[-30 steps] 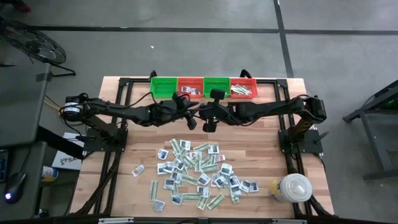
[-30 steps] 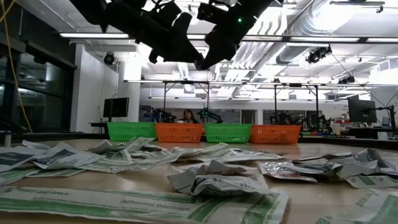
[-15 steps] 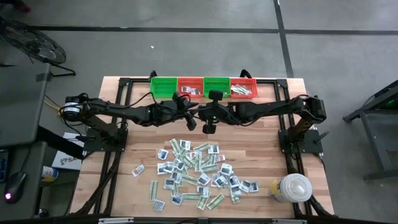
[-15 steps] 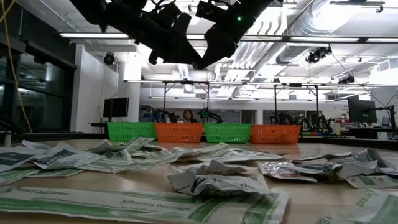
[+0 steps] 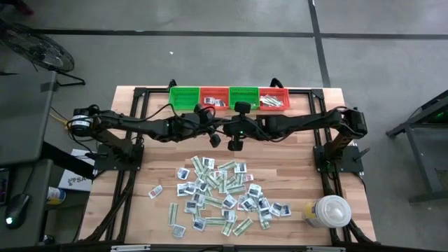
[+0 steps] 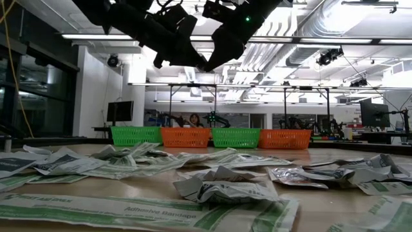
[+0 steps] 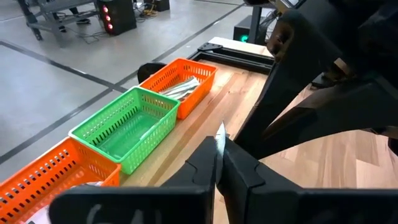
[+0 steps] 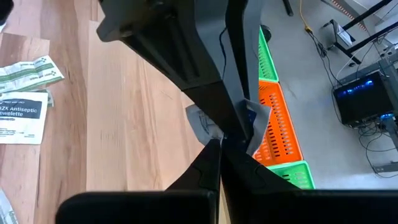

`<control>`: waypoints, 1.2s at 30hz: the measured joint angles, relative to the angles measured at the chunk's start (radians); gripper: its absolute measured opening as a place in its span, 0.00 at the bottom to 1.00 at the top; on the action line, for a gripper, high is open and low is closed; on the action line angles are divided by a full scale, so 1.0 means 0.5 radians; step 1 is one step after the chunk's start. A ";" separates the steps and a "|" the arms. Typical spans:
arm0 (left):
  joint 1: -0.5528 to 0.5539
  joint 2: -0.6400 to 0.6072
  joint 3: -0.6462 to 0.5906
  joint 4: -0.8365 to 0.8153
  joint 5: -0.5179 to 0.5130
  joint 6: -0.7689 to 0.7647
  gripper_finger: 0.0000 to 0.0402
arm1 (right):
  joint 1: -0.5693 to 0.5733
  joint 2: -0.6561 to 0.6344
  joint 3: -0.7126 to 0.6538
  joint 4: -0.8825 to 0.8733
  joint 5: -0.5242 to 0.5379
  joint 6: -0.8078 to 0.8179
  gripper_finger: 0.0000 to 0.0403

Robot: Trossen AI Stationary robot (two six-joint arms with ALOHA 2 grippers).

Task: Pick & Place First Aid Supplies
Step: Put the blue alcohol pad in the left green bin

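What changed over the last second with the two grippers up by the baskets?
The left gripper has closed, and a thin white packet edge now shows between its fingers. The right gripper stays shut on a grey packet. Neither arm visibly moved; the packet pile and baskets are unchanged.

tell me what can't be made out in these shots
- Left gripper: shut on a thin white packet edge; edge-on in the left wrist view, so its type is unreadable.
- Right gripper: shut on a grey packet, its print hidden by the other arm.
- Baskets: contents too small in the high view; walls hide them in the low view.
- Pile: packets overlap, uncountable.
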 joint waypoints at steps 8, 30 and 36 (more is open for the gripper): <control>-0.002 0.002 -0.002 -0.016 0.026 0.005 0.00 | -0.002 -0.024 0.000 -0.037 -0.225 0.020 0.05; 0.570 -0.078 -0.002 -0.301 0.255 -0.002 0.00 | -0.320 -0.621 0.000 -0.850 -0.096 0.450 0.54; 0.822 -0.078 -0.001 -0.433 0.471 0.010 0.00 | -0.496 -0.636 -0.001 -0.865 -0.254 0.406 0.52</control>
